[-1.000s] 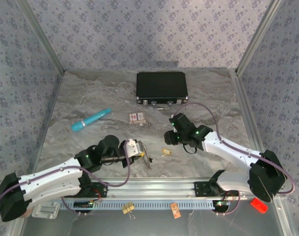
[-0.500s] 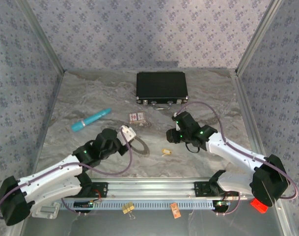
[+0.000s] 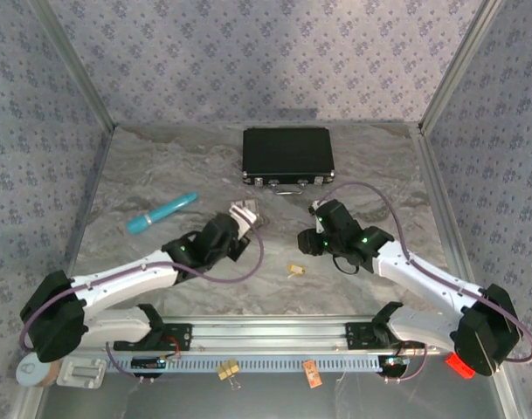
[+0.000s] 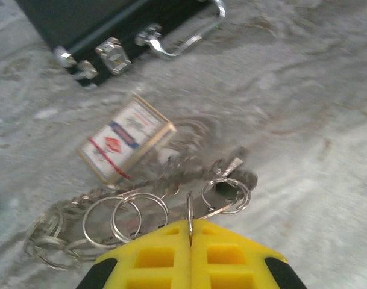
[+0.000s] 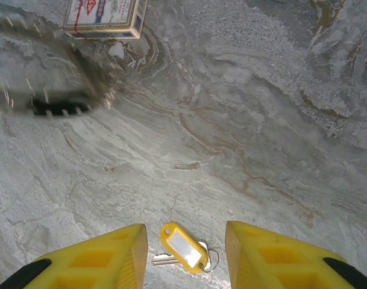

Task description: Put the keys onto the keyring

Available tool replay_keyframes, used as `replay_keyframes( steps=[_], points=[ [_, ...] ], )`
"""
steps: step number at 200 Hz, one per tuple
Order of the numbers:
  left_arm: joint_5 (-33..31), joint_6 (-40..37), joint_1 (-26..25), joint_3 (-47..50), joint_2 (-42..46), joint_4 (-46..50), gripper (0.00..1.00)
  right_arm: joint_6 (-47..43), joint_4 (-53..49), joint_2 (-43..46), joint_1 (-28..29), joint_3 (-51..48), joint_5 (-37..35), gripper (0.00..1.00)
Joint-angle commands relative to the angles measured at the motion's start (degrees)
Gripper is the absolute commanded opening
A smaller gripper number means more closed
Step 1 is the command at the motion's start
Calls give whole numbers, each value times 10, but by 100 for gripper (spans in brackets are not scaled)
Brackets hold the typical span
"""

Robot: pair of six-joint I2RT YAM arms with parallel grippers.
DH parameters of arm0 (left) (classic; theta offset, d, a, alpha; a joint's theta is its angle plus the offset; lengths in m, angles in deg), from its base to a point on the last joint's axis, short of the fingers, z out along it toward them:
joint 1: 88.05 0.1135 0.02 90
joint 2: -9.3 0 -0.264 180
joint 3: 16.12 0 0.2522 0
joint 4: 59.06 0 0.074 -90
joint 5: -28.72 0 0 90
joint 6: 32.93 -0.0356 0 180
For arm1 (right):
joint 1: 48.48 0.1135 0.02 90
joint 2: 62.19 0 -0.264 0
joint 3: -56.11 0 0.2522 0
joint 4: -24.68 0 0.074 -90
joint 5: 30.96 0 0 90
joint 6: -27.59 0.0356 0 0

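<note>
The top camera looks down from behind the arms [image 3: 126,284] over the whole table [image 3: 161,175]. Both wrist cameras sit low and close, tilted forward at its surface. All three take in the box [image 3: 244,209].

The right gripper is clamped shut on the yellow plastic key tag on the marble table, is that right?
No. The right wrist view shows the right gripper open, not shut; the yellow plastic key tag lies untouched on the marble table.
</note>
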Motion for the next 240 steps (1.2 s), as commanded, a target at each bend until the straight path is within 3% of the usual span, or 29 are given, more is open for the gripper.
replay_keyframes(
  steps=[1, 46, 72, 87, 115, 133, 169, 200, 240],
  points=[
    [-73, 147, -38, 19, 25, 65, 0, 10, 4, 1, -5, -8, 2, 40],
    [-52, 281, -102, 62, 8, 116, 1, -4, 3, -16, -8, 4, 10, 40],
    [-23, 305, -118, 72, 8, 110, 18, -1, 1, -9, -9, 0, 7, 39],
    [-17, 301, -121, 69, 19, 120, 36, 0, 1, -8, -9, -2, 7, 40],
    [-49, 278, -120, 57, 78, 162, 65, 0, -1, -11, -10, 0, 11, 40],
    [-68, 264, -97, 53, 123, 172, 76, -1, 4, -20, -10, 3, 19, 39],
    [51, 323, 74, 30, 115, 193, 76, -3, 5, -52, -4, 23, 36, 38],
    [95, 378, 127, 36, 77, 182, 72, 0, -5, -72, 4, 37, 30, 37],
    [205, 424, 204, 87, 73, 149, 56, 2, -12, -90, 10, 49, 27, 37]
  ],
)
